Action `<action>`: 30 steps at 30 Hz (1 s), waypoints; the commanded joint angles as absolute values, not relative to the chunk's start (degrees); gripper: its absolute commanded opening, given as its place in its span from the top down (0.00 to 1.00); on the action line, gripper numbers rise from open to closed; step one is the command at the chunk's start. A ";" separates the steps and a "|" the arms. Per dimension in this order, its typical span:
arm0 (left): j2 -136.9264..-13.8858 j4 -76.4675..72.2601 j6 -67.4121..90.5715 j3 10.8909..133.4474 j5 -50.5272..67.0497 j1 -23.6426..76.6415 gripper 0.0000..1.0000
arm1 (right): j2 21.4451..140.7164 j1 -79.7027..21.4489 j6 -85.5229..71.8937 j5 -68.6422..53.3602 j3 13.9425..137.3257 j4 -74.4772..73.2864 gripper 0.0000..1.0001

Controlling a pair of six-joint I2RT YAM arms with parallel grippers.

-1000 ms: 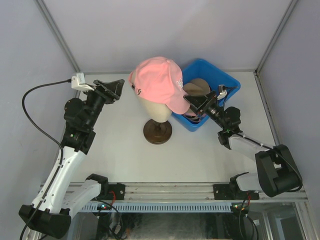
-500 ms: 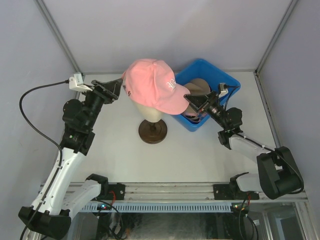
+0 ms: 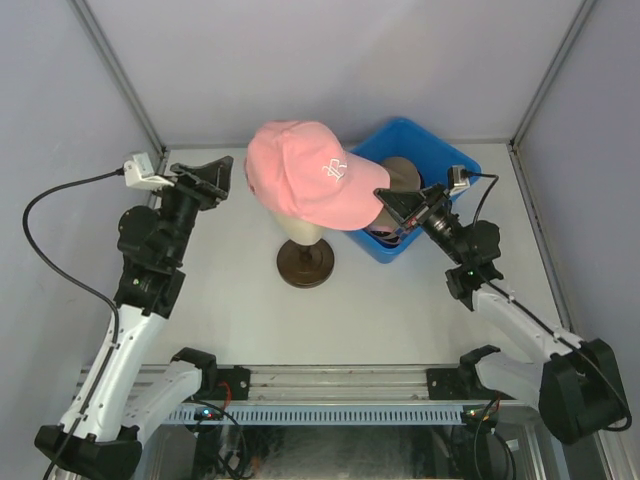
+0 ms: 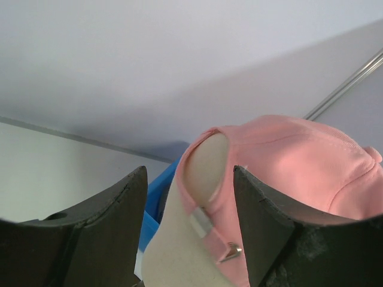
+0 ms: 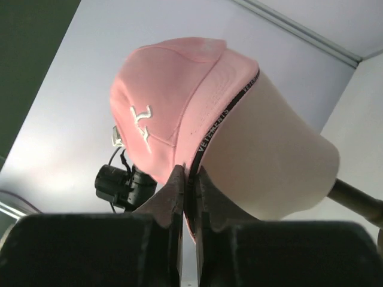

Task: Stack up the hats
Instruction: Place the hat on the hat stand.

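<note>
A pink hat [image 3: 305,180] sits on the beige mannequin head [image 3: 303,235], its brim pointing right toward the blue bin. My right gripper [image 3: 385,205] is shut on the edge of that brim; in the right wrist view the two fingers pinch the pink hat [image 5: 167,107] just beside the head [image 5: 269,161]. My left gripper [image 3: 215,175] stands open at the back left of the head. In the left wrist view its fingers flank the pink hat's [image 4: 299,161] back strap and the head [image 4: 173,245] without touching. A tan hat [image 3: 400,172] lies in the bin.
The blue bin [image 3: 455,160] stands at the back right, right behind my right gripper. The mannequin's round brown base [image 3: 305,263] rests mid-table. Grey walls close in the back and both sides.
My right gripper has shut on the pink hat's brim. The hat has turned and shifted left on the head, and the stand has slid slightly left. My left gripper has drawn back a little to the left.
</note>
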State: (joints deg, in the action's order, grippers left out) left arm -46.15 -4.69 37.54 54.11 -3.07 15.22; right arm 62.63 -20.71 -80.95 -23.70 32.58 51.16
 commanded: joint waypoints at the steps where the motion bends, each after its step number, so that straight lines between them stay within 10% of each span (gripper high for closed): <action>1: -44.71 -4.93 38.18 53.49 -5.12 14.83 0.36 | 57.02 -24.28 -73.45 -18.80 37.64 43.80 1.00; 30: -48.54 -7.75 38.18 55.77 0.20 14.92 0.38 | 55.54 -63.80 -62.76 44.67 47.71 23.11 1.00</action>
State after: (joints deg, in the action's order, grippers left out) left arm -48.82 -5.08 37.54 54.04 -0.82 15.22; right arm 55.09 -59.96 -63.18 32.60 45.52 23.97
